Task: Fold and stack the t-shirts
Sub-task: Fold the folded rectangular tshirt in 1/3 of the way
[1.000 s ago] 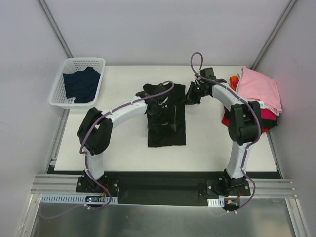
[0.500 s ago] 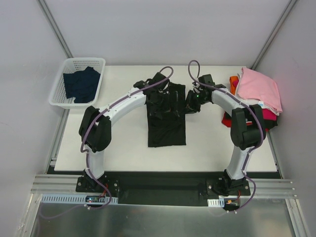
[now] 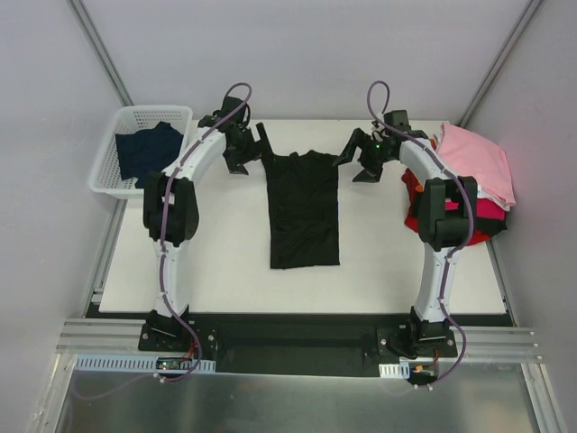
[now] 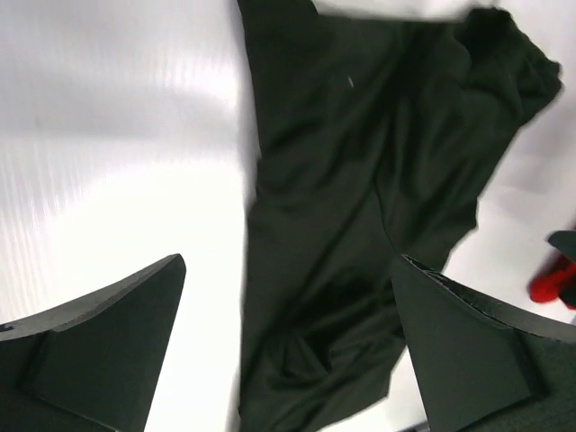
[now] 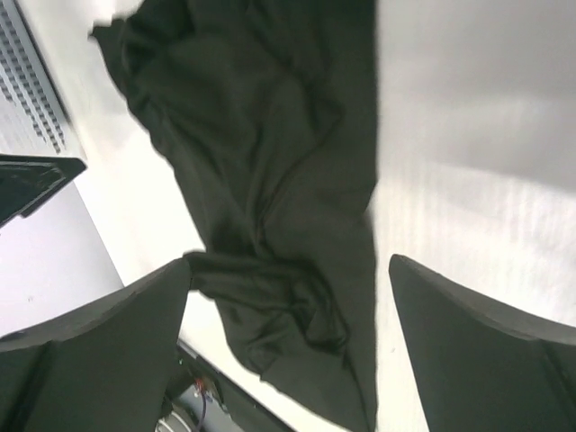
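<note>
Your black t-shirt (image 3: 304,209) lies flat on the counter (image 3: 225,262) at the middle of the top view, folded into a long narrow strip that runs from upper centre down toward the lower centre. Its top end is bunched and wrinkled; its lower edge is straight. Your left gripper (image 3: 249,150) sits just off the strip's upper left corner with its jaws spread wide and nothing between them. Your right gripper (image 3: 359,160) mirrors it at the upper right corner, also spread wide and empty. In the left wrist view the two dark fingers (image 4: 99,351) frame the lower corners, with the creased black cloth and white counter showing between them, apart from both. The right wrist view is much the same: fingers (image 5: 477,360) at the bottom corners, and rumpled cloth running diagonally from the upper left. At the upper left of the top view a white basket (image 3: 144,114) holds a dark navy t-shirt (image 3: 149,153). At the right edge is a pile with a pink t-shirt (image 3: 473,158) on top, a magenta one (image 3: 488,209) under it, red cloth (image 3: 415,216) at the bottom left and orange cloth (image 3: 426,144) at the pile's upper left corner. The right arm's forearm crosses in front of that pile.
</note>
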Available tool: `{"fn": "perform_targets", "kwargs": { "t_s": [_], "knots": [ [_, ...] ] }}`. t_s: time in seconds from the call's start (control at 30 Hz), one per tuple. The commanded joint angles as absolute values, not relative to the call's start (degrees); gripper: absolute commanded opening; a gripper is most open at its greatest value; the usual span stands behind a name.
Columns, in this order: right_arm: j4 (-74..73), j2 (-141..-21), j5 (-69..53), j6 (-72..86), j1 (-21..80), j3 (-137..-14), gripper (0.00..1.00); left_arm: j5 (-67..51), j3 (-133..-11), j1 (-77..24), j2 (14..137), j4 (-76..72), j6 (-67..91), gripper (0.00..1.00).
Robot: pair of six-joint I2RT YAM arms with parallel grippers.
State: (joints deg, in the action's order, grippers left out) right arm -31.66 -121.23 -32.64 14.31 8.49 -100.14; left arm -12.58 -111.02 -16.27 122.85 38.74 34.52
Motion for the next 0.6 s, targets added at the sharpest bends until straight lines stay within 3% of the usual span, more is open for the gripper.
{"fn": "perform_targets", "kwargs": {
  "t_s": [0.0, 0.13, 0.57],
  "knots": [
    [-30.2, -126.1, -33.5, 14.9, 6.6, -105.3, 0.96, -15.2, -117.9, -16.1, 131.4, 38.9, 30.5, 0.99],
    [-26.0, -130.6, -34.9, 16.9, 5.0, -108.3, 0.97, -17.1, -122.8, -16.1, 136.3, 38.2, 29.7, 0.99],
    [-12.1, -139.0, -37.1, 26.5, 4.0, -109.2, 0.97, -19.2, -119.4, -12.6, 140.6, 30.9, 32.2, 0.99]
  ]
}}
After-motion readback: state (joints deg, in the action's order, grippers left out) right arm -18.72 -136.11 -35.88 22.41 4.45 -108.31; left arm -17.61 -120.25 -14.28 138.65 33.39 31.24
